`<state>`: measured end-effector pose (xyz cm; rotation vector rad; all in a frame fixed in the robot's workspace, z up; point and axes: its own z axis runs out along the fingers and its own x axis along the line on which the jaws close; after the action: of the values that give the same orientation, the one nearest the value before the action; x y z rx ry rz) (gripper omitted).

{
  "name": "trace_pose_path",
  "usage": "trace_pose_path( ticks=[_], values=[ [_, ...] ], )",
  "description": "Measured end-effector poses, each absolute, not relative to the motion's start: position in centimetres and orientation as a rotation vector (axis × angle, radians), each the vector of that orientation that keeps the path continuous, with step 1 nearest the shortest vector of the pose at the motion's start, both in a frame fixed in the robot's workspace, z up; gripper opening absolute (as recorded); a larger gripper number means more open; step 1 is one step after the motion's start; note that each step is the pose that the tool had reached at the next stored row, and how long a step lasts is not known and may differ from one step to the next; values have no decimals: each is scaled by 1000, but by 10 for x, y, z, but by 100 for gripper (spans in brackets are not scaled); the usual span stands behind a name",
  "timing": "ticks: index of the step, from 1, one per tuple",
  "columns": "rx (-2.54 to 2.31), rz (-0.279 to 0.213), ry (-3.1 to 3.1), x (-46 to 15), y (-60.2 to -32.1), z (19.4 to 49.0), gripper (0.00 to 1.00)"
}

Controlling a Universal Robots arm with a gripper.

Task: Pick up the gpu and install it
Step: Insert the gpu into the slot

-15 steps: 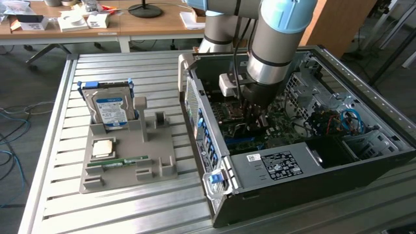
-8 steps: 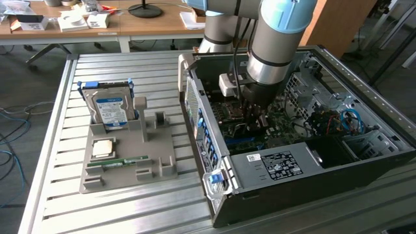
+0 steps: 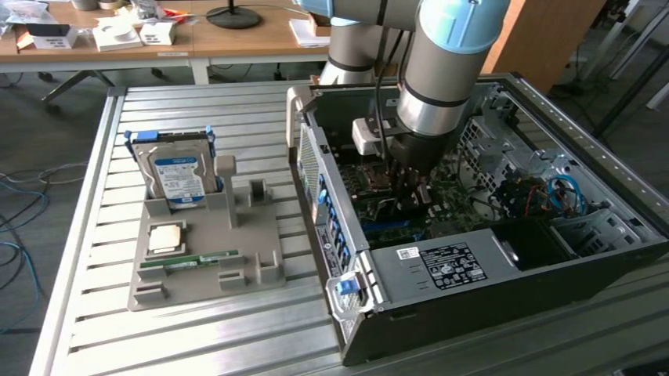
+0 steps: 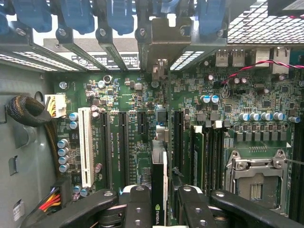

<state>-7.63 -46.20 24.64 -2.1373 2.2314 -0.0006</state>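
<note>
Reaches down from above into the open computer case (image 3: 313, 180), which lies on its side on the slatted table (image 3: 157, 337), toward the exterior view's right. Gripper (image 3: 406, 184) low inside the case, close over the motherboard (image 4: 137, 95).

Clenched on the gpu (image 4: 159, 175): in the wrist view, gripper (image 4: 161, 205) closed from both sides on the thin dark card, one black finger (image 4: 137, 204) pressed to each flat face. Card seen edge-on, a narrow dark strip with a pale edge and a small logo near the grip.

Gpu therefore not on the grey tray (image 3: 199, 251) at the exterior view's left, where only the hard drive (image 3: 178, 176), the processor and the green memory stick (image 3: 188, 261) can be made out. Instead carried in the hand, inside the case, directly between the fingers and the board.

Key relation: long axis of the card runs parallel to the long black expansion slots (image 4: 122, 142) and to the white slot (image 4: 86, 147), pointing toward the rear wall with its blue latches (image 4: 76, 14). Sits between those slots and the memory modules (image 4: 199, 152), with the processor socket (image 4: 256, 180) well beyond them. Looks lined up over a slot of its own, the far end near a rear bracket opening (image 4: 161, 66).

Cannot tell whether the card's lower edge touches the slot or hangs just above it. Judged as mid-install: picked up, brought over the board, seating not confirmed.
</note>
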Motion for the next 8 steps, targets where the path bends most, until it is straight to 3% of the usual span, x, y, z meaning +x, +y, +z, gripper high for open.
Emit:
trace_pose_path(
  ticks=[8],
  values=[
    [-2137, -1, 2231, -76, -462, 246, 26]
  ],
)
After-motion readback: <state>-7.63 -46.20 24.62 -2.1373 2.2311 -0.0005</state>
